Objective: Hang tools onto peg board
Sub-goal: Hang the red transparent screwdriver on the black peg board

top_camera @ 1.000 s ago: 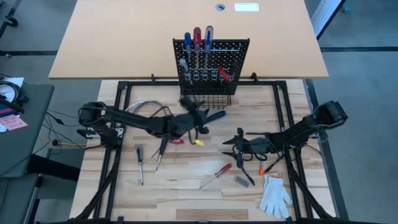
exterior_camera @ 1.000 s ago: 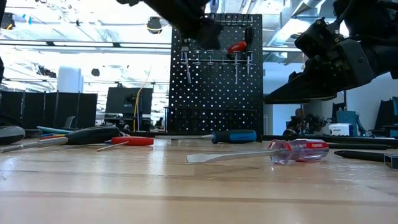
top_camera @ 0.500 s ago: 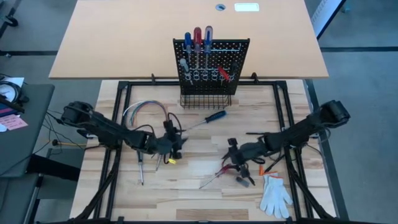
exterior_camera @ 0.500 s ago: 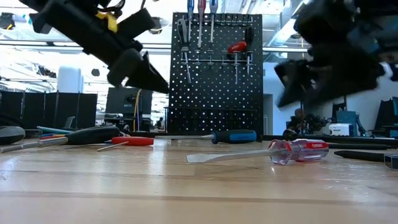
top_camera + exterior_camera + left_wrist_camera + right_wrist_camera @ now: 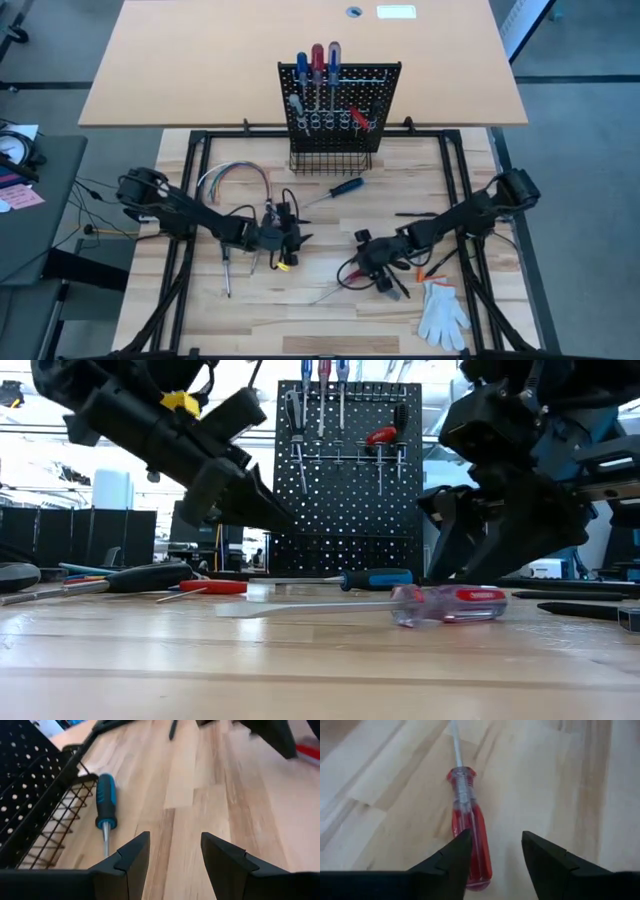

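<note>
Right gripper jaws apart, empty, beside one red screwdriver. Left gripper jaws apart, empty; one blue screwdriver near basket.

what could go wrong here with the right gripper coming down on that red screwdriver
The right gripper is open, but the red screwdriver lies under one finger rather than centred in the gap, so closing may push it aside. Its round clear handle could roll on the table. The left gripper waits open nearby.
</note>
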`<state>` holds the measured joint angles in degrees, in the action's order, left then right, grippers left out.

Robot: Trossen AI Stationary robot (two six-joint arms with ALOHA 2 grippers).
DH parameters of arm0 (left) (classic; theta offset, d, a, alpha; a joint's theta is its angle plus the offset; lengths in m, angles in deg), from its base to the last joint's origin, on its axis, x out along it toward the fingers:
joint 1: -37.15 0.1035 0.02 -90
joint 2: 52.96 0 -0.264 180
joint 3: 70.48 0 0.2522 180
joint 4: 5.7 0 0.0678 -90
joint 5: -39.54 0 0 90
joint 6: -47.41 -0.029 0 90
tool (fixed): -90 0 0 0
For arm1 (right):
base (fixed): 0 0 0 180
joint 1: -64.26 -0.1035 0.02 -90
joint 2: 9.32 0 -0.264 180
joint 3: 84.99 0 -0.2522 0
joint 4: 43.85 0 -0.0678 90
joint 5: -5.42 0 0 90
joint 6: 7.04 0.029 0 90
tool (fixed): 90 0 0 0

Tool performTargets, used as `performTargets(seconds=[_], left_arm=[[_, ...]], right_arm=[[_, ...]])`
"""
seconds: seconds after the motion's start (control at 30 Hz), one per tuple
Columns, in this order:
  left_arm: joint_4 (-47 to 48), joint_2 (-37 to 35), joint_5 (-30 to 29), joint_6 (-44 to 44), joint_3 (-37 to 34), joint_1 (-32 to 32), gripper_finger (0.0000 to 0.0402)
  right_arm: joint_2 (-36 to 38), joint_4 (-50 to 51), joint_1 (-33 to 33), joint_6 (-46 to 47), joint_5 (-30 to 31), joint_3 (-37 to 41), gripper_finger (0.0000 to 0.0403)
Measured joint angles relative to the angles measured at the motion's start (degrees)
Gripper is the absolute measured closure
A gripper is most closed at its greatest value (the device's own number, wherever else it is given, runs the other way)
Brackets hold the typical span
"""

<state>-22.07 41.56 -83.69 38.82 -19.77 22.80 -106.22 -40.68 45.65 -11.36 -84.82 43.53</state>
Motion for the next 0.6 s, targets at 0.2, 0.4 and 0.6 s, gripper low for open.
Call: performTargets(seconds=[0.2, 0.4, 0.6], left_arm=[[-4.5, 3.8, 1.7, -0.7, 0.1, 0.6, 0.0228], [-5.3, 4.0, 1.7, 0.8, 0.1, 1.1, 0.0228], [-4.8, 4.0, 1.7, 2.8, 0.1, 1.1, 0.0228]], right_arm=[[2.1, 1.6, 1.6, 1.5, 2.0, -1.5, 0.0245], [7.5, 3.3, 2.8, 3.5, 0.6, -2.6, 0.0219], [4.6, 2.8, 1.3, -2.2, -0.7, -2.3, 0.0181]])
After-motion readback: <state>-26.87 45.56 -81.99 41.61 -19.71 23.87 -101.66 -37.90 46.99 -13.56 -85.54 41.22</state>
